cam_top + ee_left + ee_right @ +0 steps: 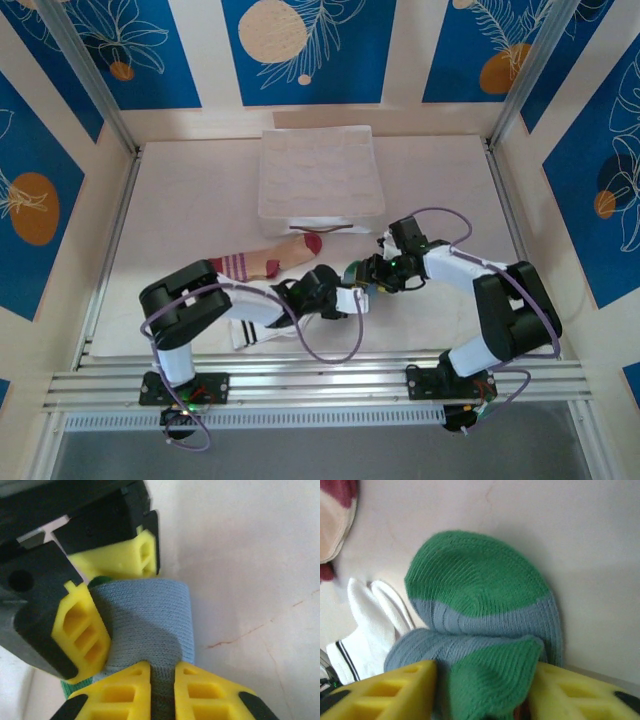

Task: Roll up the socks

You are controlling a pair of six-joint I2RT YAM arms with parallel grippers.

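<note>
**Item 1.** Left gripper (162,667): fingers drawn together, pinching a fold of the grey-blue sock (150,615).

**Item 2.** Right gripper (482,670): jaws apart, one on each side of the same sock, flanking it and not visibly squeezing it.

**Item 3.** Grey-blue sock, green ends: bunched into a thick, curled bundle between the two grippers, at the middle of the table (180,220) near its front. The roll looks part-made and loose, not finished.

**Item 4.** White sock (367,625), black cuff stripes: lies flat just beside the left arm. Unrolled.

**Item 5.** Tan sock (268,263), maroon toe, striped cuff: lies flat, stretched out between the arms and the box. Unrolled.

**Item 6.** White compartment box (322,215): stands behind the socks, and I see no sock in it.

**Progress, as I judge it:** early. One sock is in hand and two are left.

**Markings:** I can read no brand, label or writing anywhere.
</note>
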